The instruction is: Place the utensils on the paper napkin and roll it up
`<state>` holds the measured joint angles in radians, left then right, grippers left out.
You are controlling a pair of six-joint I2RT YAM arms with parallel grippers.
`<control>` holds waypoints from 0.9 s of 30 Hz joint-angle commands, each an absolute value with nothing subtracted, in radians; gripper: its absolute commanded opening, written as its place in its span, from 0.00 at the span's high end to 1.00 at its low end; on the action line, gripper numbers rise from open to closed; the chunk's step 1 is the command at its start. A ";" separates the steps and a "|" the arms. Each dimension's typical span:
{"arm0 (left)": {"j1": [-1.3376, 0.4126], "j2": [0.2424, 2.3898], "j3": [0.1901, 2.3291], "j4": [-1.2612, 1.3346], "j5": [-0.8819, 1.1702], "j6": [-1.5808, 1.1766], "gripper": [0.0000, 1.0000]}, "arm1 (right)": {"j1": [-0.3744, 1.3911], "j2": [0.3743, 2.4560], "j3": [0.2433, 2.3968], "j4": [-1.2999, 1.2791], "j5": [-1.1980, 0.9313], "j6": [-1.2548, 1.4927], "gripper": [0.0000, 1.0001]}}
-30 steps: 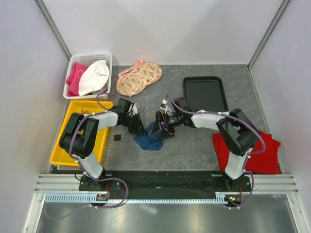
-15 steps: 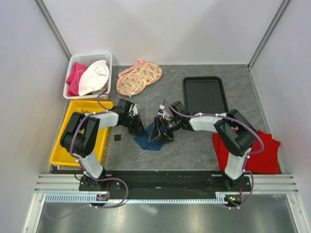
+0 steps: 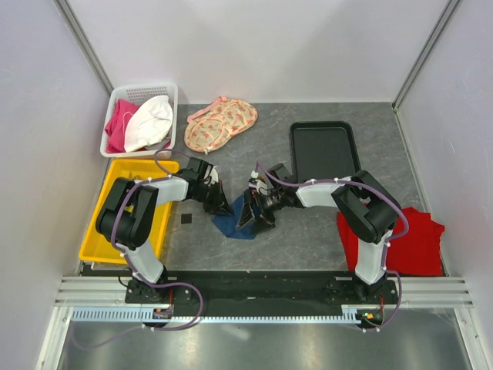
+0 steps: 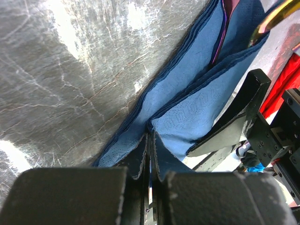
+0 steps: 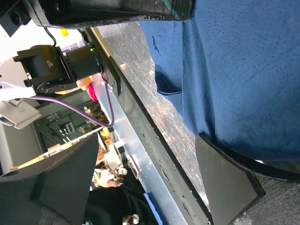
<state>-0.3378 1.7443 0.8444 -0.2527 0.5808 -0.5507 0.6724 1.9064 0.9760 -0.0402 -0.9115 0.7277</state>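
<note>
1. Where the two arms meet near the middle of the table point(image 3: 308, 231) lies the paper napkin point(image 3: 233, 226). It is navy, thin and partly folded over on itself, with one flap raised off the surface.
2. The utensils point(image 4: 219, 40): a slim dark handle and a gold-coloured head point(image 4: 271, 18) show inside the fold in the left wrist view. How many pieces are tucked in cannot be told.
3. Left gripper point(image 4: 149, 171): fingers pressed together on a pinch of napkin edge, at the end of the fold away from the gold head.
4. Right gripper point(image 5: 146, 159): fingers spread wide, gripping nothing; one finger lies against the raised flap.
5. Handling, napkin: judged very light, limp, embossed and layered. It is likely to tear or part into plies if tugged, and to spring open when let go. It is best taken at an edge through all layers, with the roll pressed flat.
6. Handling, utensils: judged stiff, smooth and slippery, liable to slide out of an open end if the bundle tilts. Grip them through the paper, mid-handle.
</note>
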 commanded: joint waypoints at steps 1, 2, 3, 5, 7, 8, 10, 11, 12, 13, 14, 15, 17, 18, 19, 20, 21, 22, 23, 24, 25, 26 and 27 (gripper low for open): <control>-0.331 1.750 0.856 -0.241 0.569 -0.523 0.98 | 0.664 1.914 0.988 -0.129 -0.842 0.631 0.09; -0.331 1.750 0.857 -0.241 0.568 -0.525 0.98 | 0.661 1.904 0.994 -0.133 -0.844 0.626 0.09; -0.331 1.752 0.856 -0.241 0.571 -0.525 0.98 | 0.660 1.879 1.008 -0.136 -0.850 0.618 0.09; -0.331 1.753 0.856 -0.241 0.572 -0.528 0.98 | 0.652 1.847 1.034 -0.141 -0.857 0.618 0.09; -0.331 1.756 0.854 -0.238 0.572 -0.532 0.98 | 0.641 1.830 1.074 -0.138 -0.858 0.637 0.09; -0.331 1.758 0.856 -0.236 0.572 -0.534 0.98 | 0.638 1.819 1.092 -0.138 -0.847 0.637 0.10; -0.331 1.761 0.853 -0.235 0.574 -0.535 0.98 | 0.629 1.810 1.141 -0.141 -0.790 0.640 0.10; -0.331 1.759 0.853 -0.235 0.574 -0.535 0.98 | 0.627 1.818 1.160 -0.144 -0.766 0.635 0.11; -0.331 1.758 0.848 -0.232 0.575 -0.537 0.98 | 0.627 1.828 1.208 -0.185 -0.737 0.623 0.12; -0.331 1.756 0.847 -0.232 0.575 -0.537 0.98 | 0.629 1.839 1.232 -0.214 -0.671 0.591 0.13; -0.331 1.753 0.845 -0.232 0.574 -0.537 0.98 | 0.627 1.859 1.247 -0.241 -0.649 0.583 0.13; -0.330 1.753 0.842 -0.232 0.575 -0.535 0.98 | 0.629 1.868 1.274 -0.253 -0.614 0.577 0.13; -0.330 1.753 0.842 -0.230 0.574 -0.535 0.98 | 0.629 1.893 1.299 -0.271 -0.540 0.566 0.13; -0.331 1.753 0.842 -0.230 0.575 -0.537 0.98 | 0.632 1.901 1.327 -0.279 -0.522 0.561 0.14; -0.331 1.753 0.842 -0.229 0.575 -0.537 0.98 | 0.637 1.908 1.341 -0.282 -0.509 0.555 0.14; -0.331 1.753 0.842 -0.227 0.574 -0.537 0.98 | 0.641 1.919 1.354 -0.300 -0.470 0.545 0.14; -0.330 1.753 0.841 -0.227 0.575 -0.537 0.98 | 0.650 1.925 1.374 -0.304 -0.460 0.543 0.14; -0.331 1.753 0.841 -0.229 0.575 -0.538 0.98 | 0.656 1.931 1.384 -0.308 -0.448 0.542 0.14; -0.330 1.755 0.841 -0.229 0.575 -0.538 0.98 | 0.660 1.943 1.397 -0.325 -0.424 0.537 0.14; -0.331 1.755 0.839 -0.229 0.575 -0.540 0.98 | 0.666 1.950 1.400 -0.330 -0.416 0.535 0.14; -0.331 1.755 0.841 -0.229 0.577 -0.541 0.98 | 0.667 1.956 1.402 -0.334 -0.410 0.534 0.14; -0.330 1.758 0.841 -0.227 0.577 -0.540 0.98 | 0.669 1.965 1.399 -0.339 -0.405 0.532 0.14; -0.331 1.756 0.841 -0.226 0.577 -0.538 0.98 | 0.672 1.970 1.394 -0.337 -0.403 0.534 0.14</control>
